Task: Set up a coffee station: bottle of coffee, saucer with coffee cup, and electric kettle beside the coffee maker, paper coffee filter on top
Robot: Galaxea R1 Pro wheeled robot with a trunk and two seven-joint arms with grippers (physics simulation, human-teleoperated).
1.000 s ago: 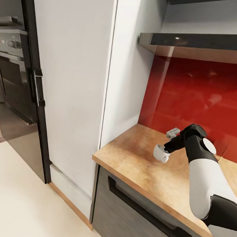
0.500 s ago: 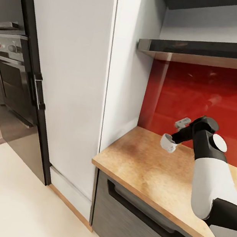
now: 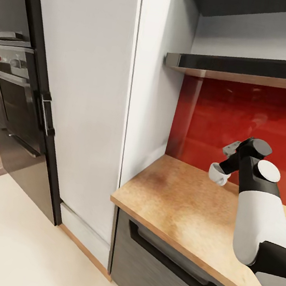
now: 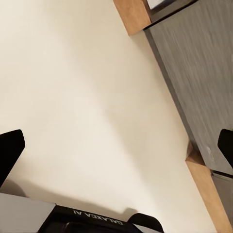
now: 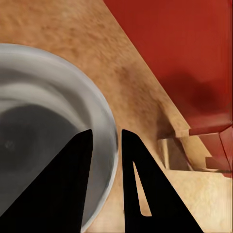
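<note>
A white coffee cup [image 3: 217,174] hangs a little above the wooden countertop [image 3: 174,205], close to the red backsplash [image 3: 241,118]. My right gripper [image 3: 224,170] is shut on it. In the right wrist view the cup [image 5: 43,121] is large and grey-white, and its rim is pinched between the two black fingers [image 5: 73,184] of the right gripper [image 5: 107,133]. My left gripper [image 4: 117,148] is open, its fingertips [image 4: 9,150] far apart over the pale floor beside a grey cabinet front [image 4: 204,73]. The coffee maker, bottle, filter, saucer and kettle are out of view.
A dark shelf [image 3: 249,72] runs above the backsplash. A tall white cabinet [image 3: 79,80] stands left of the counter, with a black oven unit [image 3: 9,105] beyond it. A grey drawer with a black handle [image 3: 169,260] sits under the countertop.
My right arm has lifted the cup and carried it to the right, nearer the backsplash. The head camera has tilted up a little, so the shelf sits lower in the picture.
</note>
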